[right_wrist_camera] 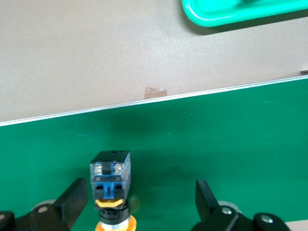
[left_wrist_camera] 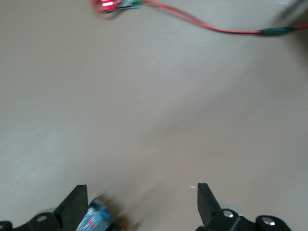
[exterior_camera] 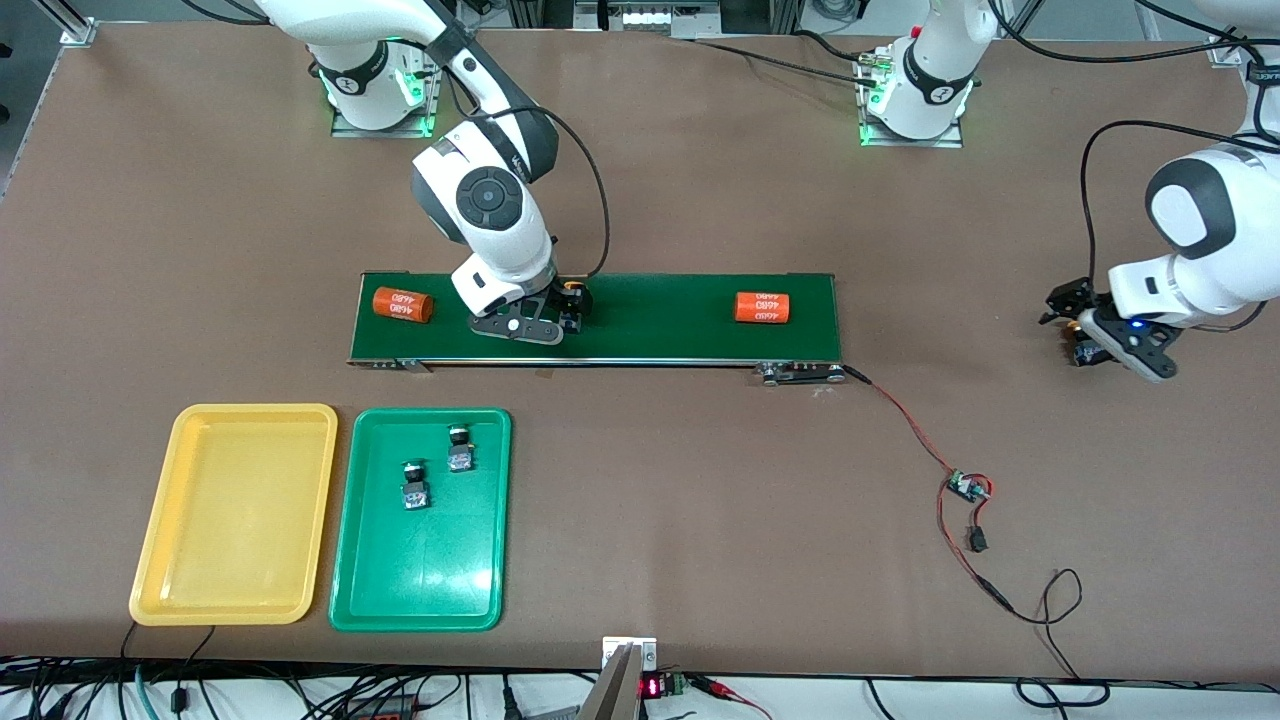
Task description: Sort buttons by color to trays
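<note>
So we've got the right gripper (exterior_camera: 567,318) down on the dark green conveyor belt (exterior_camera: 650,320), fingers (right_wrist_camera: 77,197) spread wide with a yellow-orange button (right_wrist_camera: 111,185) lying on the belt between them. It's nearer one finger than the other, and we can't tell if either one actually touches it. In the right wrist view its clear-and-blue base points toward the belt's front edge and the orange cap sits back toward the gripper.

Two buttons are already in the green tray (exterior_camera: 345,560), both in the half closer to the belt, near each other but apart. The yellow tray (exterior_camera: 160,560) sits just beside it, toward the right arm's end of the surface (exterior_camera: 700,480).

Two orange cylinders with white print lie on the belt, one (exterior_camera: 402,304) near the right gripper and one (exterior_camera: 763,307) toward the belt's other end.

The left gripper (exterior_camera: 1070,330) hangs over bare surface past the belt at the left arm's end, fingers (left_wrist_camera: 77,204) spread too. Something with a bluish base (left_wrist_camera: 96,216) shows right by one finger, too blurry for us to say what it is. A small circuit board (exterior_camera: 966,486) with red wires lies nearby.
</note>
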